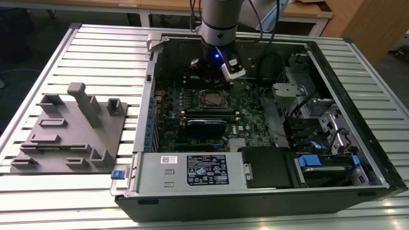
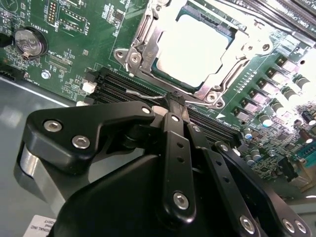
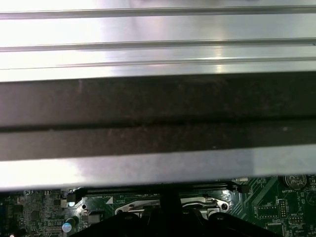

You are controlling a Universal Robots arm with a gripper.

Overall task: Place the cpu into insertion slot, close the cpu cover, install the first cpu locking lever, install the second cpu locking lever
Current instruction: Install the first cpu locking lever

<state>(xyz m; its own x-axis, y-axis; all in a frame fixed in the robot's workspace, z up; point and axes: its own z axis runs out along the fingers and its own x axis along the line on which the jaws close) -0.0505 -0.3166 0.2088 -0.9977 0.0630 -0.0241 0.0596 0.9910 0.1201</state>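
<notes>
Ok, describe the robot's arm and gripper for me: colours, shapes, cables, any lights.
In the exterior view the arm is a thick silvery-grey cylinder with a darker wrist section below it, where a small blue light glows. A white boxy module sits at the wrist's side, and dark cables loop off behind. In the second wrist view the gripper is matte black, built of flat linkage bars joined by silver screws and pins.

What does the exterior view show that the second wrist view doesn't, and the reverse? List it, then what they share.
Exterior view: the whole open computer case, the slatted table and a grey fixture block at the exterior view's left. Second wrist view: the cpu framed by the cpu cover, a coin battery, the tool near a wire lever. Both: the insertion slot on the green motherboard.
</notes>
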